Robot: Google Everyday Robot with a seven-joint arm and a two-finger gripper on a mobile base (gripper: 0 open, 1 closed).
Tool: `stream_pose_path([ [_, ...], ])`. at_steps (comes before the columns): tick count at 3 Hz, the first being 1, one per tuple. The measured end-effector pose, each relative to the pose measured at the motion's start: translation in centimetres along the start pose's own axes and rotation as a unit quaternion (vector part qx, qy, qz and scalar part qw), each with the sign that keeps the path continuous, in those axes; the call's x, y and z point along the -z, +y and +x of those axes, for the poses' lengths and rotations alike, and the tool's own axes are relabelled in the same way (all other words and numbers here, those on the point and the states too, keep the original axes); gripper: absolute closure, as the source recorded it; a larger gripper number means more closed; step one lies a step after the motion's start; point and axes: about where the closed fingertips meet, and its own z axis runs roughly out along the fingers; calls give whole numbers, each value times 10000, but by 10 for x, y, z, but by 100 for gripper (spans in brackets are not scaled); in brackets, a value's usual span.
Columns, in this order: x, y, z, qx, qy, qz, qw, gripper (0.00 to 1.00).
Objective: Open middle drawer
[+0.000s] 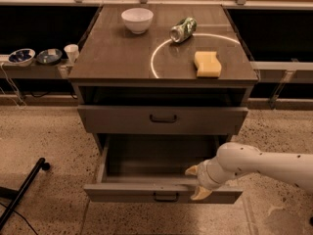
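Observation:
The middle drawer (146,192) is grey-brown with a small dark bar handle (165,197). It stands pulled well out toward me, and its inside looks empty. My gripper (196,182) is at the right part of the drawer's front panel. One yellowish fingertip (191,170) is inside the drawer and the other (201,194) is against the outer face, so the panel's top edge is between them. The white arm (264,165) comes in from the right. The top drawer (164,119) above is shut. The lowest drawer is hidden under the open one.
On the cabinet top (117,53) are a white bowl (137,19), a crushed green can (183,29) and a yellow sponge (207,63). Small bowls (35,57) and a cup (71,53) sit on a low shelf at left. A black pole (22,192) lies on the speckled floor at lower left.

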Motion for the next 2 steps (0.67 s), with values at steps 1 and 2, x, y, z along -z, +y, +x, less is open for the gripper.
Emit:
stream_pose_path([
  [1,9,-33,-19,242,96,89,9996,38],
  [2,6,-72,-20,251,130,158,9995,56],
])
